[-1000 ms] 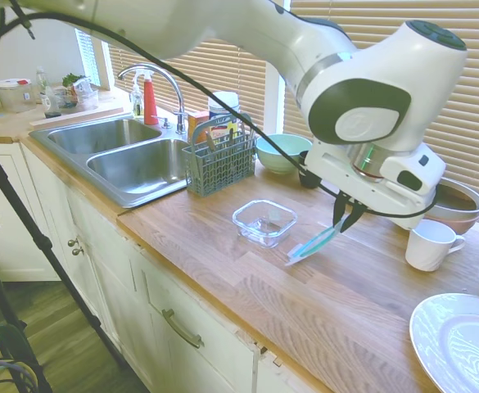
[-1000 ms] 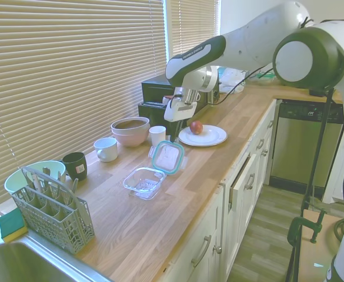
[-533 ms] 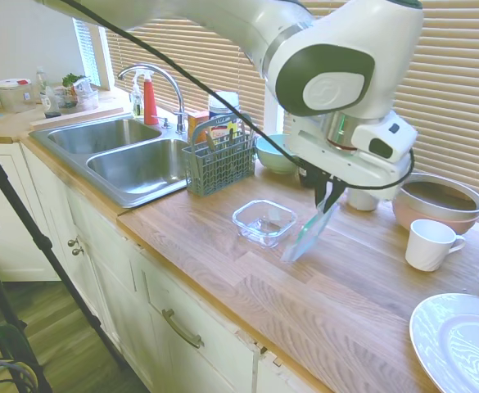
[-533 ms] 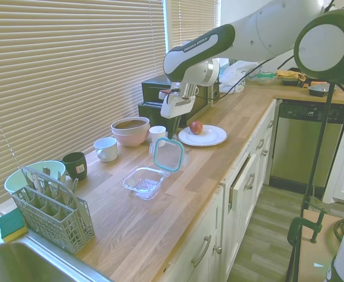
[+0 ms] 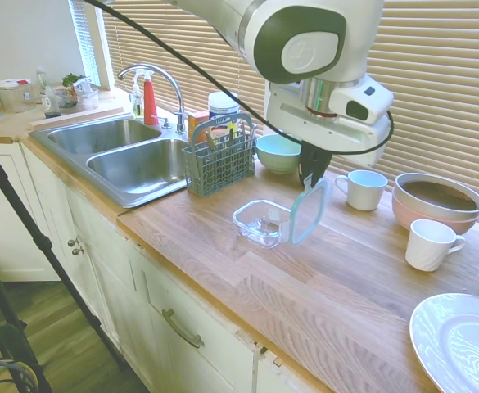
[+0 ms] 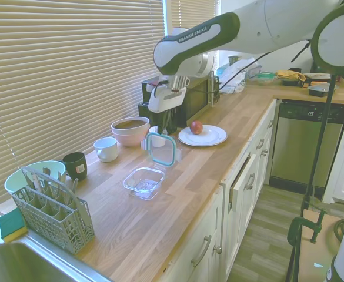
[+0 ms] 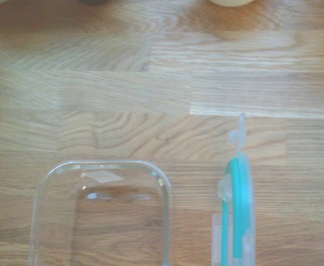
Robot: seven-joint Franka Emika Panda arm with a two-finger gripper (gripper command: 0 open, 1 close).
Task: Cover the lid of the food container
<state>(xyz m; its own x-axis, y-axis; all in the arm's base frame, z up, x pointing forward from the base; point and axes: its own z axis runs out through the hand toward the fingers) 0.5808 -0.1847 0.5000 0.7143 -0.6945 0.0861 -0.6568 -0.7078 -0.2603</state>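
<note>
The lid (image 5: pixel 307 212), clear with a teal rim, hangs almost upright from my gripper (image 5: pixel 309 178), which is shut on its top edge. It hovers just above the counter, right beside the food container (image 5: pixel 264 222), a small clear open tub. From the other side the lid (image 6: pixel 161 148) hangs above and behind the food container (image 6: pixel 144 181), below the gripper (image 6: pixel 162 130). Seen from the wrist, the lid (image 7: pixel 236 210) is edge-on, next to the food container (image 7: pixel 103 213).
A grey cutlery basket (image 5: pixel 219 160) and a double sink (image 5: pixel 133 160) lie beyond the tub. A mint bowl (image 5: pixel 280 151), two white mugs (image 5: pixel 363 189) (image 5: pixel 430 243), a pink bowl (image 5: pixel 437 200) and a white plate (image 5: pixel 460 341) stand around. A plate with an apple (image 6: pixel 201 134) sits further along.
My gripper has carried the lid up and toward the food container. The lid has swung from a slanted hang to nearly upright, right next to the tub.
</note>
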